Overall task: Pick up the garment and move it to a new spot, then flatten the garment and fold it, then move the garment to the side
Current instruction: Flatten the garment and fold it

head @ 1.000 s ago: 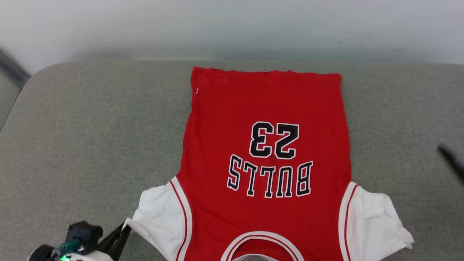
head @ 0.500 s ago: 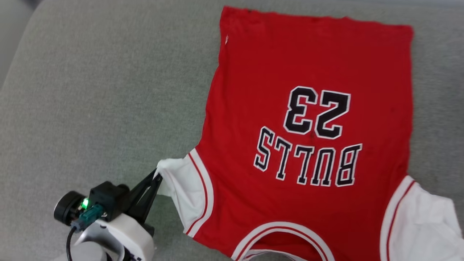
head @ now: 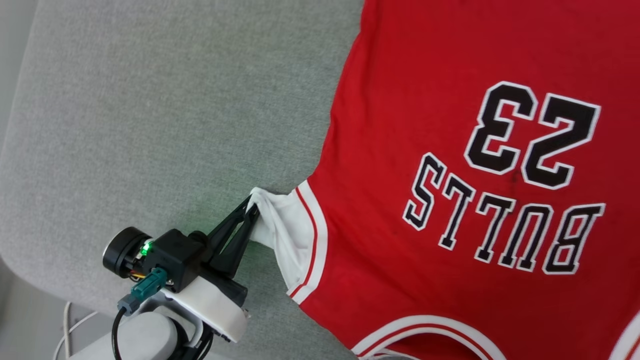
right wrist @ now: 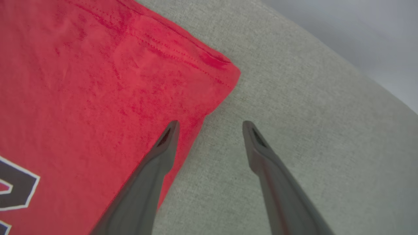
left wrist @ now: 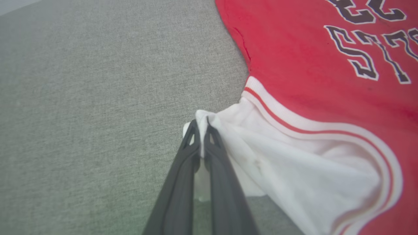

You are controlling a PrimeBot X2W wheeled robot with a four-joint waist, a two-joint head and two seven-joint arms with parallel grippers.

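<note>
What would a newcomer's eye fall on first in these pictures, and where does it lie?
The red garment with upside-down lettering, spread across the grey cushion at the head view's right. Next, the left hand, lower left, shut on the tip of its white sleeve. The right hand stands open near a hem corner.

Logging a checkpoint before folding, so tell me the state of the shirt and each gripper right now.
garment: spread flat, lettering up, unfolded.
left gripper: jaws shut on the tip of the white sleeve.
right gripper: jaws open, holding nothing, near a red hem corner.
</note>
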